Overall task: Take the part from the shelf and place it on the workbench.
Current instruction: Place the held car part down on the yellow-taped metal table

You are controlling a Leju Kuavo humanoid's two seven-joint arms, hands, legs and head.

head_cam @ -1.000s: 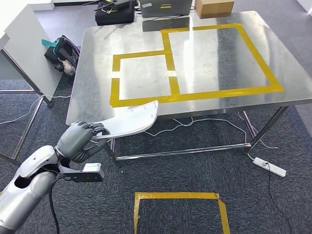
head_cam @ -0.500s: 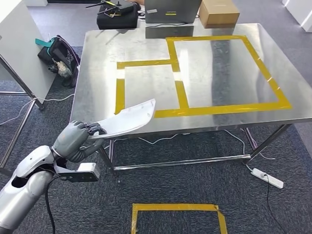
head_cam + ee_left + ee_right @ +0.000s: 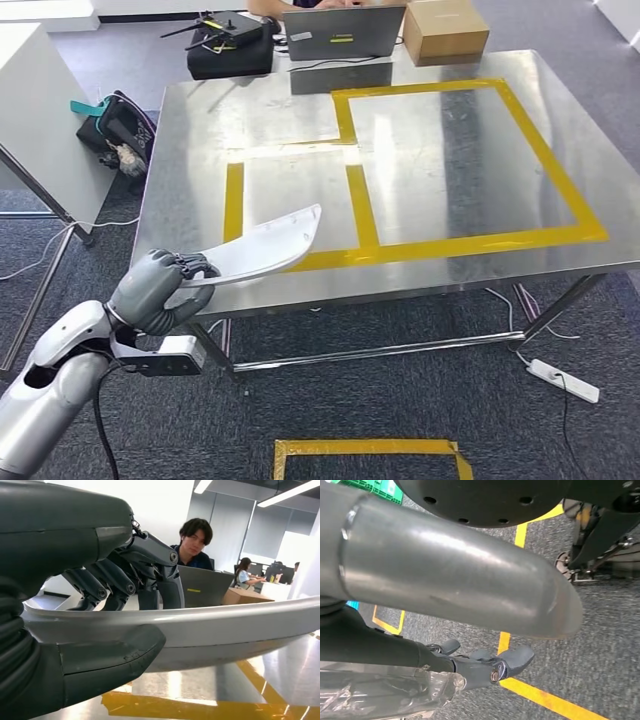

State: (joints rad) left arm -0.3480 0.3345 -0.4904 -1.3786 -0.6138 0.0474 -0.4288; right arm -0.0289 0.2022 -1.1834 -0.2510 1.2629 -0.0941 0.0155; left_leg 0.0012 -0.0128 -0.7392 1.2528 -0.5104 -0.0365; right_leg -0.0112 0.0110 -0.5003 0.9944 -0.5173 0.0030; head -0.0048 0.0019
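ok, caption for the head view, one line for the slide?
Left hand holds the white curved part over the steel workbench's near edge, beside the yellow-taped squares.

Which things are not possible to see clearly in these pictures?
- Head view: the left hand covers the near end of the white part.
- Left wrist view: the part's far end is cut off by the picture edge.
- Right wrist view: the right hand is half hidden by one of its own digits; open or shut is unclear.

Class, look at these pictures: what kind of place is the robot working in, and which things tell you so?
Probably an office turned robot test lab: a steel workbench marked with yellow tape, carpet floor, and a person at a laptop.
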